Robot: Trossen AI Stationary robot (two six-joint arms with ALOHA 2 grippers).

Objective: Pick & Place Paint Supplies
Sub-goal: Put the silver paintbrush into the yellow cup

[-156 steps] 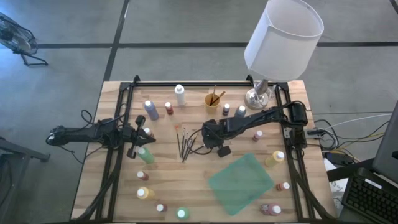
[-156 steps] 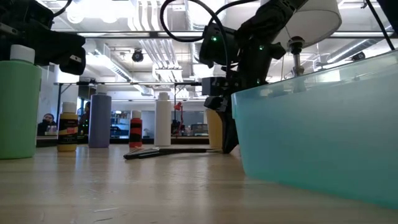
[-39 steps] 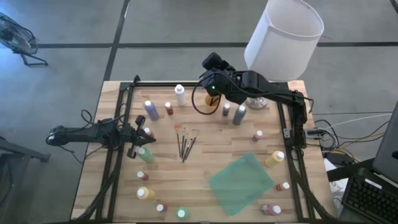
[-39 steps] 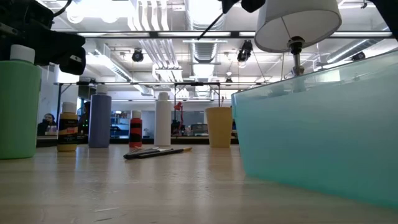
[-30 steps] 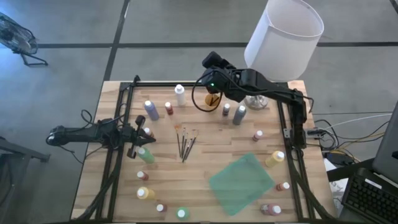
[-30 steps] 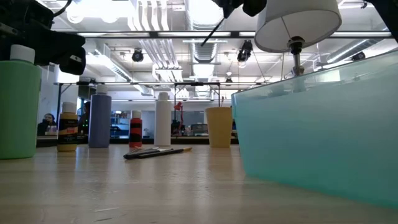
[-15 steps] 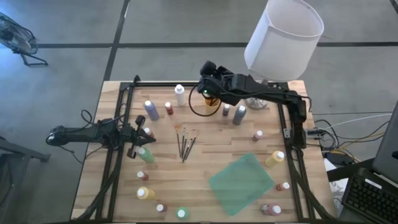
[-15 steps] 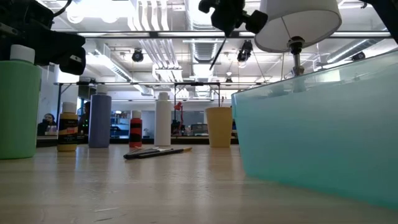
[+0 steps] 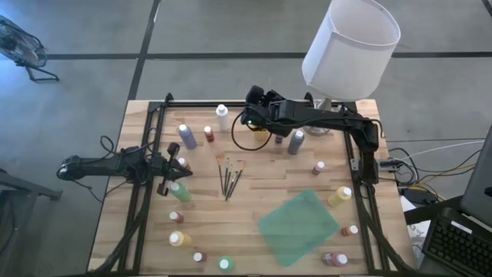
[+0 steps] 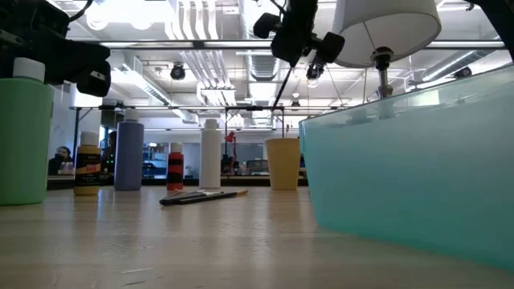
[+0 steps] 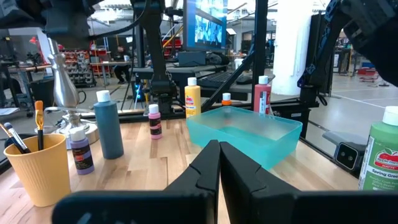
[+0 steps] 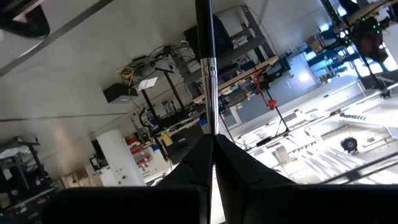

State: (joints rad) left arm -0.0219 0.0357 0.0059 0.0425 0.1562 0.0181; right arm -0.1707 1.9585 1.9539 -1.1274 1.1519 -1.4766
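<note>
Your right gripper (image 10: 291, 50) is pinching its fingers together on a thin brush (image 10: 281, 80), and the brush is hanging down and a little slanted from them, with its long axis close to vertical. In the low view its lower end is pointing toward the yellow cup (image 10: 281, 163), which is standing almost straight below but well apart from the tip. So the coming move is depending on this: the cup mouth is lying under the fingers, near the back edge of the table (image 9: 254, 208), beside the lamp base. The tip is probably over the cup, but the overhead view is hiding this under the arm.

Your left gripper (image 11: 219, 163) is waiting at the left side with its fingers together and holding nothing. The right arm is clearly the nearer one to the cup.

For writing, you are only reading "Spring Green" on the green bottle (image 11: 382, 152) in the left wrist view.
</note>
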